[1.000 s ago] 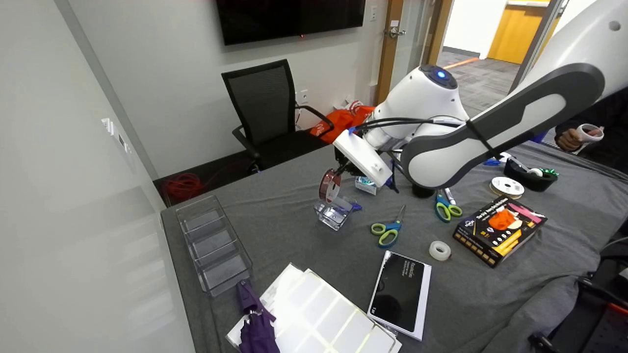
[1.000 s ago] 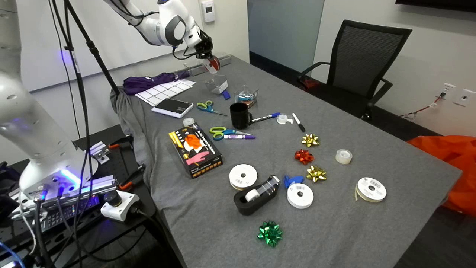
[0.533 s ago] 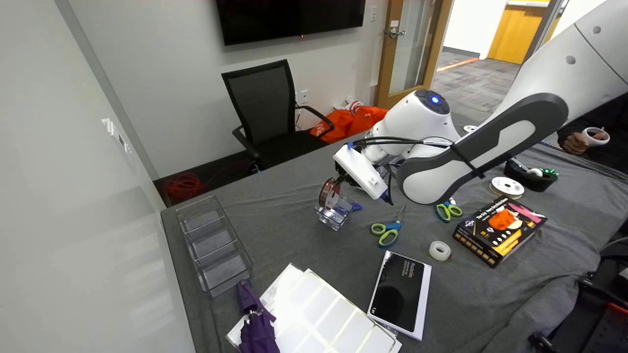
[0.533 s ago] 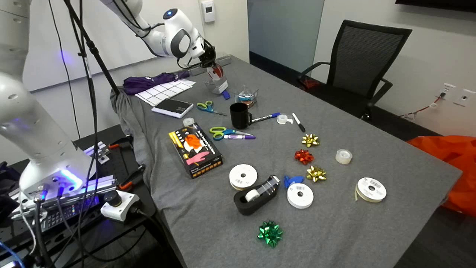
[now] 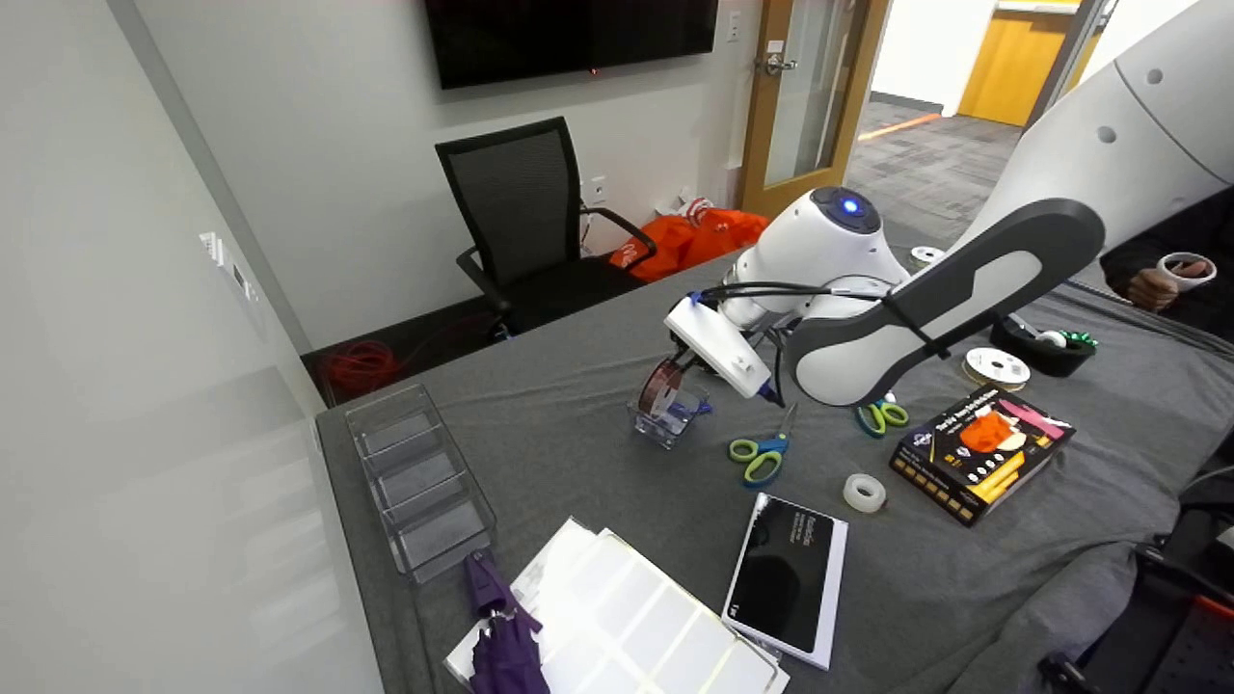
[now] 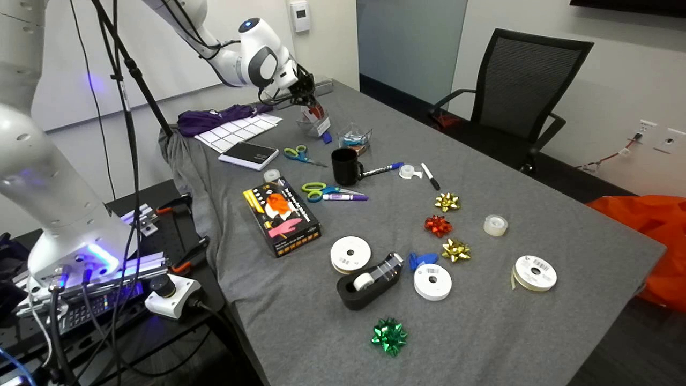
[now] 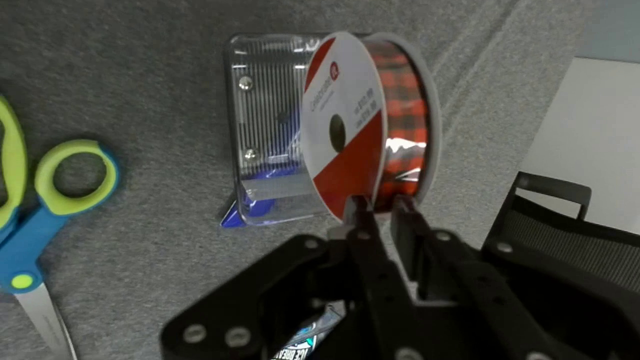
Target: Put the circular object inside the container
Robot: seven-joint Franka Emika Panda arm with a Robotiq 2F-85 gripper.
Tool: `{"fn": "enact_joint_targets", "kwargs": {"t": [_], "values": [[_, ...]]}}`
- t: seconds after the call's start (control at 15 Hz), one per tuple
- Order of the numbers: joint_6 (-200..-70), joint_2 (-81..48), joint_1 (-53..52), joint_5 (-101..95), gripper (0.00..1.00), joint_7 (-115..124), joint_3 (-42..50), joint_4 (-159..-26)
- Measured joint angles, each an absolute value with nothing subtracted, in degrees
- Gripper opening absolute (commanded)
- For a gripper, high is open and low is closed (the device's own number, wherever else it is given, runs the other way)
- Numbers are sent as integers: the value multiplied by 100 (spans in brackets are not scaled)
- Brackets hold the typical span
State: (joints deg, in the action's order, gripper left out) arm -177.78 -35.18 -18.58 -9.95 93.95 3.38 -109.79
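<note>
The circular object is a ribbon spool with white-and-red faces and red plaid ribbon (image 7: pixel 345 95); it also shows in both exterior views (image 5: pixel 660 388) (image 6: pixel 317 111). My gripper (image 7: pixel 381 202) is opening at the spool's near edge, its fingertips slightly apart. The container is a small clear plastic box (image 7: pixel 267 115), also in both exterior views (image 5: pixel 665 431) (image 6: pixel 313 128). The spool stands on edge, and its lower part overlaps the box opening. In the wrist view the spool hides the box's right part. I cannot tell whether the spool touches the box floor.
Green-and-blue scissors (image 7: pixel 75 200) lie beside the box. A blue item (image 6: pixel 327 136) lies against the box. A clear bin with small packets (image 6: pixel 355 140) and a black mug (image 6: pixel 347 166) stand nearby. A divided clear tray (image 5: pixel 421 482) sits near the table edge.
My gripper and the spool have moved down, so the spool now overlaps the box opening. In the last half second the box has shifted slightly. The spool is still at the gripper, which is now opening.
</note>
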Motion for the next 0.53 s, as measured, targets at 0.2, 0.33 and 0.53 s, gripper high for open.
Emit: {"fn": "enact_joint_targets", "kwargs": {"t": [0.2,0.33,0.53], "values": [[-17562,-3518,-2098,-847,70,9210,651,-11033],[-17347,-3518,-2327,-789,84,9105,939,-11084],[-16939,-3518,-2645,-805,100,9077,1349,-11182]]}}
